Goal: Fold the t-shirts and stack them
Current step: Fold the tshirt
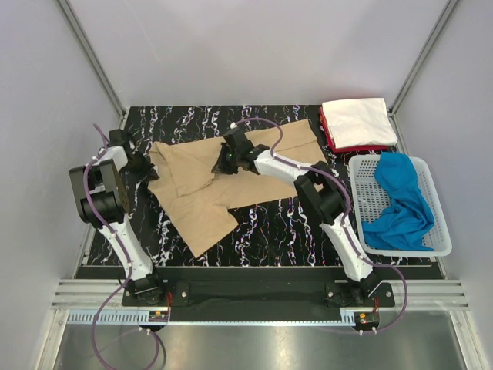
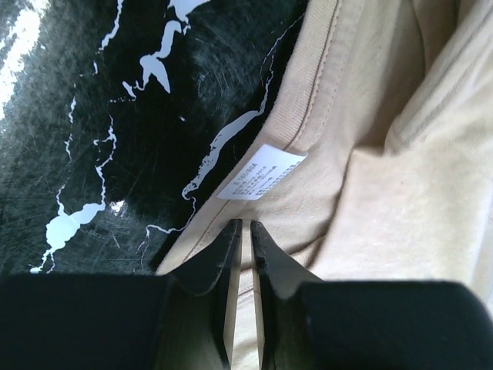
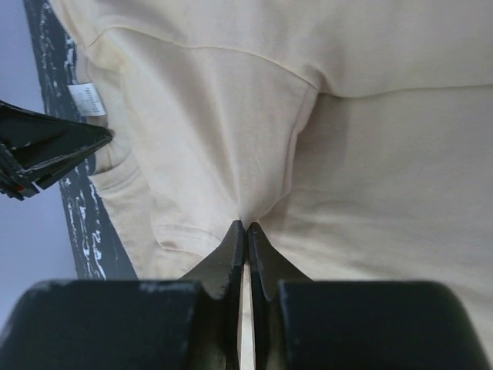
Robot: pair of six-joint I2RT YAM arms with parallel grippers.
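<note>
White-walled booth, black marbled tabletop (image 1: pixel 293 223). The tan t-shirt (image 1: pixel 200 204) lies rumpled over the middle-left of it, not yet folded into any tidy shape. Its long run goes left to right, and one flap points toward the near edge.

The left tool (image 2: pixel 246 227) is at the shirt's left edge, right by the neck seam and the white label (image 2: pixel 262 171). Jaws are narrow, with a strip of tan cloth showing in the slit, so I read it as over the edge but not holding it.

The right tool (image 3: pixel 246 226) is down on the cloth's middle, on its far side, just right of the left tool. Jaws are almost together and the creases run into the tips, so it is gripping a fold of the tan shirt. In the right wrist view the left tool's fingers show near its left edge.

Key relation: both tools sit on the left half, close together. Most of the shirt trails off to the right of the tools, the flap toward the near side. Any lift or spread probably has to pull the two tools apart along that left-right line. The right arm is nearer the loose bulk.

Far right: white t-shirt (image 1: pixel 356 119) folded on top of a red t-shirt (image 1: pixel 362 147). Nearer on the right, a blue t-shirt (image 1: pixel 400 200) is heaped in the white mesh basket (image 1: pixel 368 196), well apart from both tools. Judged partway through the task.
</note>
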